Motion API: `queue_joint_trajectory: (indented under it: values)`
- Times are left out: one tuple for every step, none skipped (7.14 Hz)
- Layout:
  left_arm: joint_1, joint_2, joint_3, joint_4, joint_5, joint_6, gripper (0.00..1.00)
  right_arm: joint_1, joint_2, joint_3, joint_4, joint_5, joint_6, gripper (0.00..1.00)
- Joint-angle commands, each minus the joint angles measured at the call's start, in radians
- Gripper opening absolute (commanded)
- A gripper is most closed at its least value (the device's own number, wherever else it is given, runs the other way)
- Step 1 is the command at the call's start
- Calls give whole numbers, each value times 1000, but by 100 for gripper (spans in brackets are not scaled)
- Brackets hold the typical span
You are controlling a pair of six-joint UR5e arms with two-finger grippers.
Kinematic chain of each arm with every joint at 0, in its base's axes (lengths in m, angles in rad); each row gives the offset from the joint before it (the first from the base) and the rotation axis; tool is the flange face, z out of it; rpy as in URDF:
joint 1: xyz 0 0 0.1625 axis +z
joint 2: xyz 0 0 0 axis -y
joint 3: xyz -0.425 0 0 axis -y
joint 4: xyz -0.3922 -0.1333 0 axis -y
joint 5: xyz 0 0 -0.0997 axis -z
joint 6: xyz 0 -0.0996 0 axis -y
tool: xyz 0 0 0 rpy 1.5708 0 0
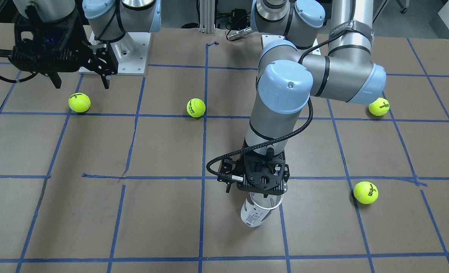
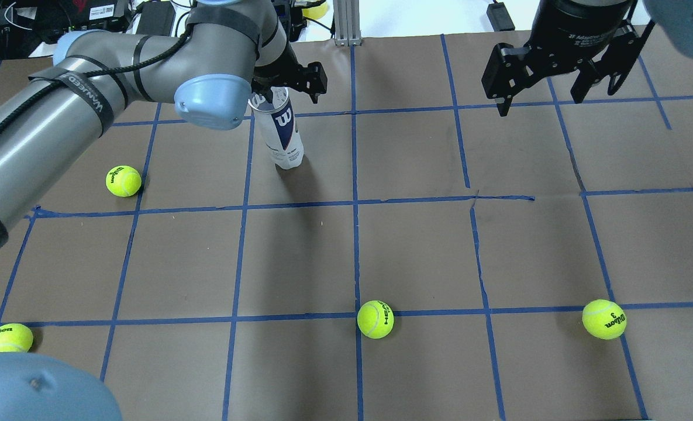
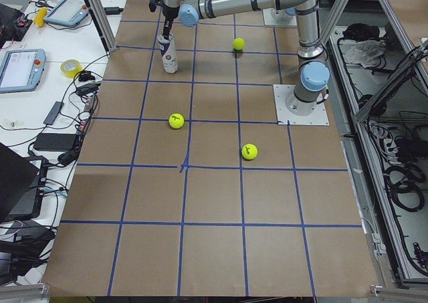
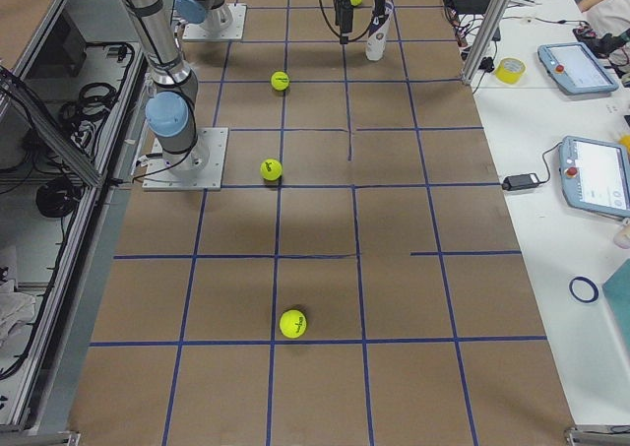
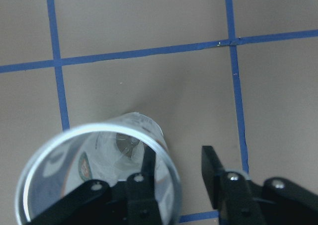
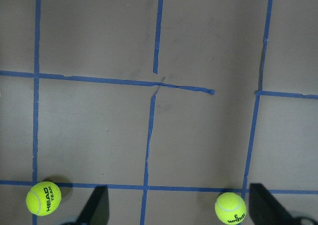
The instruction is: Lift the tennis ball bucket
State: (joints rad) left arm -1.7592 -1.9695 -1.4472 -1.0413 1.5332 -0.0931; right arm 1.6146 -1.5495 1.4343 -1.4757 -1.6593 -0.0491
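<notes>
The tennis ball bucket (image 1: 255, 213) is a slim white and navy can with a "W" (image 2: 283, 131). It stands upright on the brown table, open end up. My left gripper (image 5: 179, 160) is at its clear rim, seen from above in the left wrist view (image 5: 59, 150). One finger (image 5: 145, 173) is inside the can and the other (image 5: 211, 173) is outside, with the wall between them. A gap shows between the outer finger and the wall. My right gripper (image 1: 81, 85) is open and empty, high above the table and far from the can.
Several yellow-green tennis balls lie loose on the blue-taped table (image 2: 416, 251): one below the right gripper (image 1: 79, 102), one mid-table (image 1: 196, 107), one by the left arm's elbow (image 1: 379, 106), and one to the side of the can (image 1: 365, 192).
</notes>
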Motion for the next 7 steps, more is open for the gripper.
queue_joint_trajectory:
  values:
    - [7, 56, 132, -249, 48, -2, 100, -1, 0, 0, 0, 0, 0, 100]
    - [18, 82, 184, -364, 86, -2, 100, 1, -1, 0, 0, 0, 0, 100]
    - [59, 107, 192, -393, 88, 12, 100, 1, 0, 0, 0, 0, 0, 100]
    - [129, 139, 182, -457, 85, 48, 100, 1, 6, 5, -3, 4, 2, 100]
    - [194, 177, 162, -503, 84, 128, 100, 4, 5, 5, -5, -6, 2, 100]
    - [229, 239, 96, -528, 81, 144, 100, -1, 0, 5, 0, -10, 0, 100]
    - [237, 303, 23, -522, 79, 145, 100, 1, -1, 5, 0, -8, -2, 100]
